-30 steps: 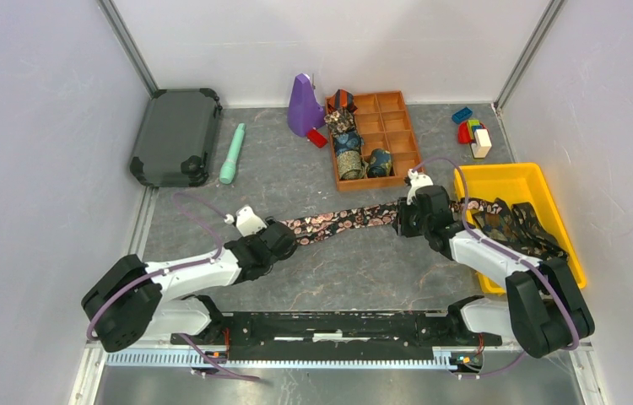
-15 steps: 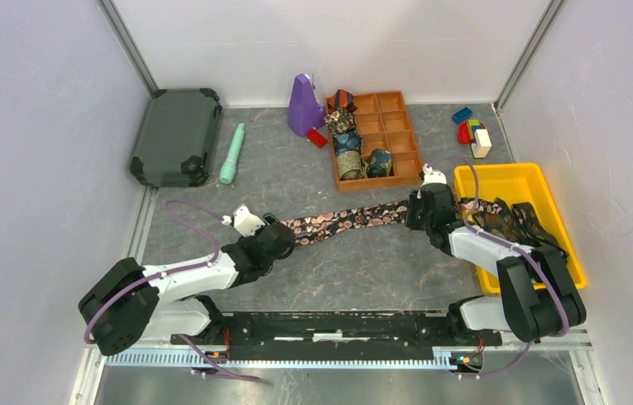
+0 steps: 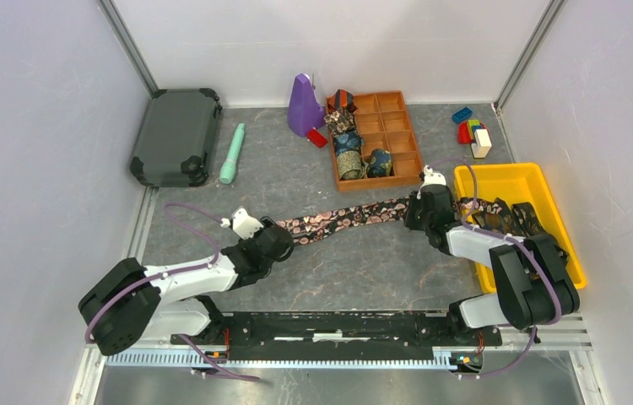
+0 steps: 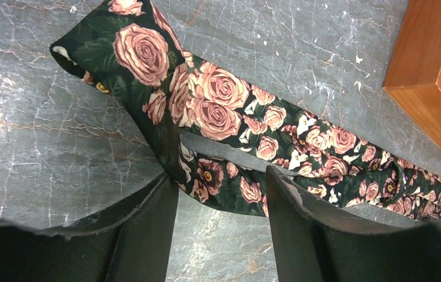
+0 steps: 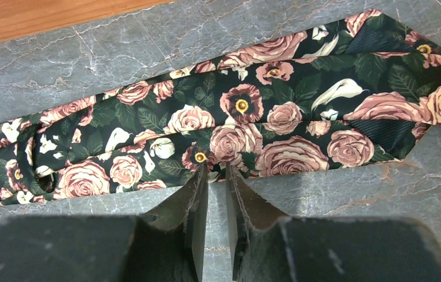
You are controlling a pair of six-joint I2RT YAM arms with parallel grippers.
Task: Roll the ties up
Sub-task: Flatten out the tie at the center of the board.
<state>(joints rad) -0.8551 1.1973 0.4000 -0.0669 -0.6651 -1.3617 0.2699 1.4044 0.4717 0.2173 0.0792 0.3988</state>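
A dark tie [image 3: 338,218] with pink roses lies flat across the table between my grippers. In the left wrist view its narrow end [image 4: 224,100] is folded over itself. My left gripper [image 3: 278,236] is open, its jaws [image 4: 221,182] straddling the tie's near edge without closing on it. My right gripper [image 3: 420,211] is at the tie's wide end [image 5: 236,117]. Its jaws [image 5: 213,170] are nearly shut, with a thin gap showing bare table and the tips at the fabric's near edge. Several rolled ties [image 3: 348,160] sit in a wooden tray [image 3: 412,143]. More loose ties [image 3: 511,224] lie in a yellow bin [image 3: 507,177].
A dark case [image 3: 175,135] lies at the far left, with a teal torch [image 3: 233,153] beside it. A purple object [image 3: 303,105] stands next to the tray. Toy blocks [image 3: 473,135] are at the far right. The tray's corner shows in the left wrist view [image 4: 424,70].
My right gripper has moved a little right toward the yellow bin, but the tie's wide end stayed where it was. My left gripper has shifted slightly forward.
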